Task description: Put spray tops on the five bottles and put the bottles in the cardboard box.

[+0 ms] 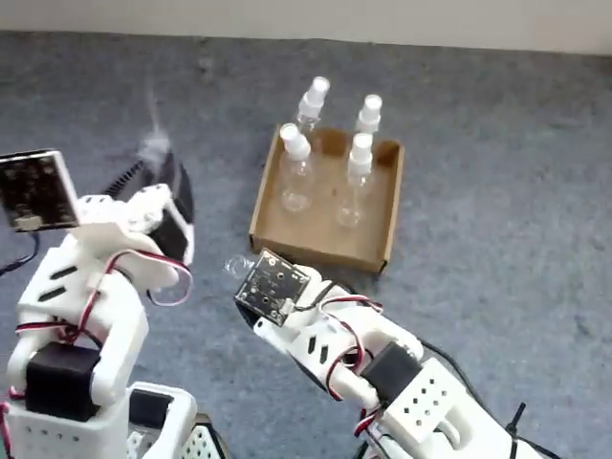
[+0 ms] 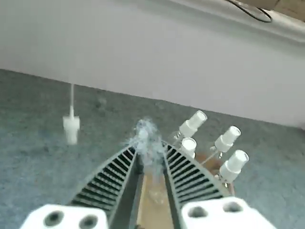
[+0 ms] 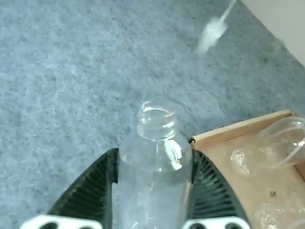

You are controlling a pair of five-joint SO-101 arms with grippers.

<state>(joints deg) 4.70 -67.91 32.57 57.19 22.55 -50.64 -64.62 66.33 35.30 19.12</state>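
Note:
A clear bottle (image 3: 155, 164) with a bare open neck is held in my right gripper (image 3: 153, 153), which is shut on its body; its neck (image 1: 236, 265) pokes out near the box's front left corner. The cardboard box (image 1: 320, 251) holds several bottles with white spray tops (image 1: 296, 143). A loose spray top (image 2: 71, 128) with its thin tube is in mid-air, also blurred in the high view (image 1: 153, 146). My left gripper (image 1: 169, 164) hangs just beside it, open by a narrow gap (image 2: 150, 148), with a white blur at its tips.
Grey carpet (image 1: 497, 105) covers the table around the box. A pale wall (image 2: 143, 43) runs along the far edge. The right arm's body (image 1: 382, 363) stretches from the bottom edge toward the box.

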